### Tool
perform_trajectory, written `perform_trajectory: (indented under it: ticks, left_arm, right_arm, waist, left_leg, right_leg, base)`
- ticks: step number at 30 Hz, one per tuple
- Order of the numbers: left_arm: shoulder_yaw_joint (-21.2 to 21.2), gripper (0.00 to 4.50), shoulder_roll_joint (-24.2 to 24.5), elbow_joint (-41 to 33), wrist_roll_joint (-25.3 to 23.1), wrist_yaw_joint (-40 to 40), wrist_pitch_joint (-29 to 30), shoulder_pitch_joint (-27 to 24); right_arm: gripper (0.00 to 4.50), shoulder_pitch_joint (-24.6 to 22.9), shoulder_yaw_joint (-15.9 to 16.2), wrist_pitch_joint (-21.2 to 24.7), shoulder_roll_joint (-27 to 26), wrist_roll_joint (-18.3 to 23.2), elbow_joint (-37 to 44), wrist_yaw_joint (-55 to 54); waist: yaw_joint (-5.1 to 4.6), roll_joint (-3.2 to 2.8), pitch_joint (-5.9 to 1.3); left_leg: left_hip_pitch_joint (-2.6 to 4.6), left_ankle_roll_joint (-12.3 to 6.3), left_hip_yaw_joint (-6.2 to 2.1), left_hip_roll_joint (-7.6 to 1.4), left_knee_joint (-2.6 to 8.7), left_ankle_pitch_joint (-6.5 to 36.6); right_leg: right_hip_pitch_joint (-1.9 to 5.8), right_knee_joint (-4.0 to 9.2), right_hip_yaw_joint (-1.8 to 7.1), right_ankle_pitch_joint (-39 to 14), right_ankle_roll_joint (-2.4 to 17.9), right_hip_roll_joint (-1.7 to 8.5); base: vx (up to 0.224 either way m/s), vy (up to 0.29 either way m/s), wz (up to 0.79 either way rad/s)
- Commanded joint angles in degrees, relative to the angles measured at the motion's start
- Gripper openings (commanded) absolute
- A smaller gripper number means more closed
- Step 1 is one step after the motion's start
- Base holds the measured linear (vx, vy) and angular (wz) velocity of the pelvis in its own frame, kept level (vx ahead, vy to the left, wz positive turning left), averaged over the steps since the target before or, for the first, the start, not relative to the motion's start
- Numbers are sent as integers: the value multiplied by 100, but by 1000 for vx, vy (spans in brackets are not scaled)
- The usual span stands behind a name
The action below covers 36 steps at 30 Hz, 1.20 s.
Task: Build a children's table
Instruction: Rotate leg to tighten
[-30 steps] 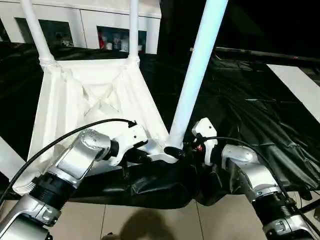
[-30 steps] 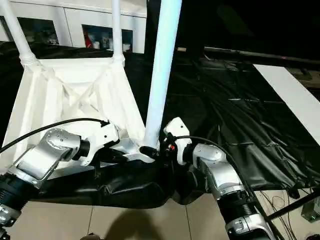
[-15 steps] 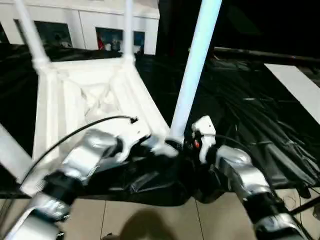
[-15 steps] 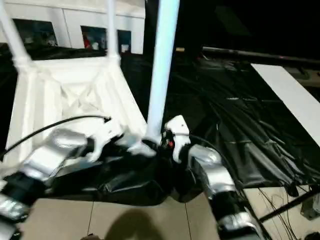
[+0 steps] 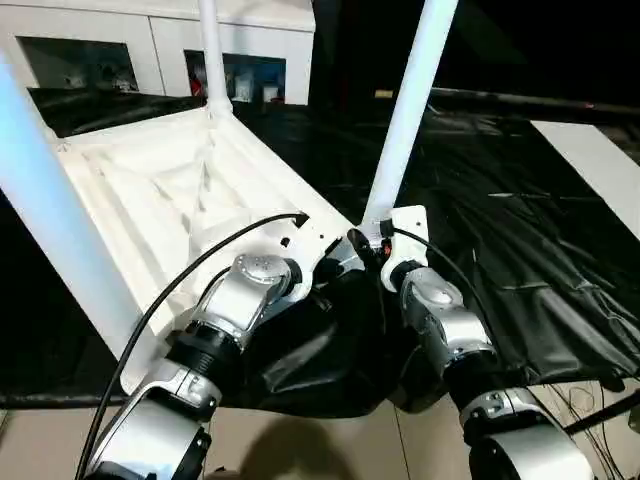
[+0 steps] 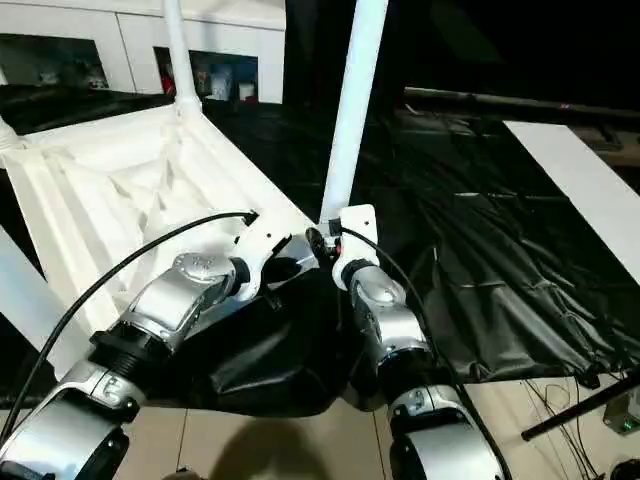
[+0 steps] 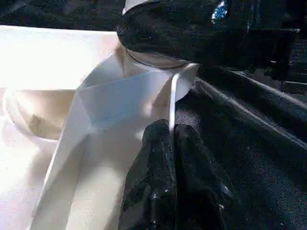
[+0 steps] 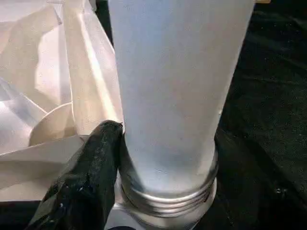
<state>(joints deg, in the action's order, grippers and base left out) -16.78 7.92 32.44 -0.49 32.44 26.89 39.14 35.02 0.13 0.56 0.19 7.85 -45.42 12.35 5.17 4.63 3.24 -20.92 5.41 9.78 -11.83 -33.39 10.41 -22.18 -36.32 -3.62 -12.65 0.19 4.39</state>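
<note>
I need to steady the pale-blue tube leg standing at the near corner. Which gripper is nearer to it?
Right. The right gripper is against the base of the pale-blue tube leg; the left gripper pinches the white tabletop's rim beside that corner.

You are looking at two brushed-silver metal forearms, the left forearm (image 5: 235,305) and the right forearm (image 5: 445,320), each built from rounded cylindrical segments. Black ribbed collar rings (image 5: 200,350) separate the segments. Small screw heads dot the rounded silver joint cap (image 6: 200,265). A white plastic wrist housing (image 5: 405,235) tops each arm. A thin black cable (image 5: 170,295) loops from the left wrist along the arm. The glossy black fingers (image 7: 168,182) are smooth and rounded.
</note>
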Motion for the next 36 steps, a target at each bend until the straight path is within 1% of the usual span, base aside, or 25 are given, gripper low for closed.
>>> perform_trajectory:
  ticks: [1,2,3,4,5,6,7,9,10,12,13,14,15,17,21,22,23,24,25,27,30,32,34,35,36]
  left_arm:
    - [155,0,145,214,-193,-259,-258,-19]
    - [96,0,214,170,-188,-105,-261,-56]
    - [54,0,276,112,-168,50,-298,-95]
    - [3,0,342,65,-131,247,-356,-132]
    - [-14,0,374,23,-106,346,-360,-155]
    - [-52,0,453,-70,-65,559,-407,-203]
    - [-59,0,467,-84,-60,596,-421,-211]
    - [-149,0,611,-246,18,1016,-485,-284]
    - [-163,0,635,-271,23,1064,-486,-293]
    - [-353,0,950,-574,107,1716,-503,-418]
    - [-491,0,1229,-825,210,2281,-489,-521]
    - [-491,0,1230,-825,210,2281,-489,-521]
    - [-537,0,1365,-946,287,2541,-452,-566]
    - [-620,0,1602,-1125,386,3036,-623,-638]
    - [-720,0,2048,-1570,647,3956,-530,-801]
    - [-712,0,2063,-1596,650,3984,-555,-807]
    - [-708,0,2070,-1607,652,3996,-566,-810]
    - [-708,0,2078,-1626,659,4002,-567,-804]
    - [-706,0,2092,-1638,657,4032,-571,-800]
    - [-681,0,2061,-1592,637,4008,-592,-776]
    - [-681,0,2032,-1556,619,4005,-610,-754]
    - [-674,0,2011,-1547,607,3995,-618,-753]
    - [-668,0,2005,-1544,595,3992,-622,-757]
    - [-667,0,2002,-1540,590,3993,-622,-758]
    - [-664,0,1996,-1530,578,3982,-630,-755]
  right_arm:
    - [333,-226,160,86,-72,96,37,601]
    - [340,-257,195,58,23,101,142,788]
    - [352,-293,277,57,139,50,242,934]
    - [352,-330,382,42,277,0,328,1112]
    - [373,-366,431,57,346,-4,404,1240]
    - [378,-462,525,66,503,5,585,1567]
    - [378,-479,539,64,529,7,614,1625]
    - [378,-641,624,102,746,78,905,2125]
    - [378,-668,639,109,781,87,953,2190]
    - [378,-917,752,195,1127,161,1406,2752]
    - [378,-1063,757,238,1349,221,1684,3073]
    - [378,-1063,757,238,1350,221,1684,3073]
    - [378,-1122,744,259,1448,260,1811,3201]
    - [378,-1202,760,320,1633,345,2021,3417]
    - [378,-1369,923,571,1905,372,2409,3879]
    - [378,-1400,968,602,1927,368,2472,3948]
    - [378,-1413,987,615,1937,366,2499,3977]
    - [378,-1448,1024,658,1962,366,2573,4057]
    - [378,-1485,1073,731,1979,381,2659,4140]
    - [378,-1507,1190,753,1968,332,2700,4220]
    - [378,-1465,1213,785,1903,340,2652,4214]
    - [378,-1393,1195,770,1799,369,2569,4190]
    - [351,-1375,1194,765,1772,385,2547,4213]
    - [344,-1373,1196,755,1768,382,2539,4224]
    - [341,-1374,1206,718,1769,365,2514,4239]
  waist:
    - [-20,-2,-296]
    - [-29,-10,-281]
    - [-38,-8,-277]
    - [-74,3,-275]
    - [-89,5,-279]
    - [-87,5,-281]
    - [-86,22,-278]
    - [-78,7,-279]
    - [-73,13,-284]
    - [-45,10,-282]
    - [-23,10,-304]
    - [-9,11,-305]
    - [-2,3,-304]
    - [-3,-14,-309]
    - [-1,-24,-304]
    - [-5,-14,-302]
    - [7,-28,-309]
    - [5,-20,-315]
    - [20,-26,-302]
    - [27,-6,-311]
    - [43,1,-313]
    - [58,1,-333]
    - [59,19,-341]
    - [66,11,-345]
    - [70,26,-354]
  left_leg:
    - [44,-166,11,-137,401,756]
    - [14,-180,-1,-139,420,876]
    - [5,-155,-9,-139,434,932]
    - [-35,-104,-31,-138,458,989]
    - [-23,-71,-32,-142,453,1005]
    - [3,-76,-24,-150,446,1018]
    - [2,-116,-18,-152,430,967]
    - [9,-192,-6,-159,420,820]
    - [9,-222,-1,-160,413,738]
    - [10,-265,-6,-165,413,650]
    - [15,-298,-1,-170,398,572]
    - [18,-333,0,-172,397,505]
    - [18,-357,9,-162,391,364]
    - [55,-366,29,-161,385,416]
    - [49,-342,25,-169,400,578]
    - [46,-329,32,-175,401,597]
    - [71,-302,35,-175,399,608]
    - [72,-293,37,-176,398,629]
    - [73,-251,37,-179,407,698]
    - [68,-192,33,-179,410,754]
    - [79,-144,39,-178,407,825]
    - [68,-136,31,-177,398,699]
    - [60,-147,32,-171,392,632]
    - [59,-160,31,-168,386,569]
    - [56,-167,31,-170,383,524]
  right_leg:
    - [221,451,281,-401,953,350]
    - [233,487,277,-626,903,359]
    - [237,500,271,-776,869,361]
    - [265,522,255,-1080,777,367]
    - [250,547,256,-1250,746,376]
    - [226,556,267,-1260,759,380]
    - [229,545,278,-1151,800,379]
    - [216,516,286,-894,887,370]
    - [216,498,282,-752,958,365]
    - [229,484,277,-584,1005,359]
    - [240,453,276,-408,1042,361]
    - [244,443,280,-301,1053,359]
    - [238,403,279,-74,1143,347]
    - [217,389,275,144,1289,324]
    - [232,390,275,69,1316,338]
    - [231,390,281,50,1316,343]
    - [218,398,279,7,1316,339]
    - [217,395,280,-9,1330,339]
    - [211,408,279,-118,1323,343]
    - [225,413,280,-251,1285,354]
    - [212,432,291,-411,1244,367]
    - [227,405,285,-286,1235,367]
    - [233,392,281,-196,1223,359]
    - [237,380,280,-122,1227,360]
    - [245,373,277,-73,1232,359]
  base:
    - [0,0,0]
    - [0,0,0]
    - [0,0,0]
    - [0,0,0]
    - [0,0,0]
    - [0,0,0]
    - [0,0,0]
    - [0,0,0]
    - [0,0,0]
    - [0,0,0]
    - [0,0,0]
    - [0,0,0]
    - [0,0,0]
    - [0,0,0]
    - [0,0,0]
    - [0,0,0]
    - [0,0,0]
    - [0,0,0]
    - [0,0,0]
    - [0,0,0]
    - [0,0,0]
    - [0,0,0]
    - [0,0,0]
    - [0,0,0]
    - [0,0,0]
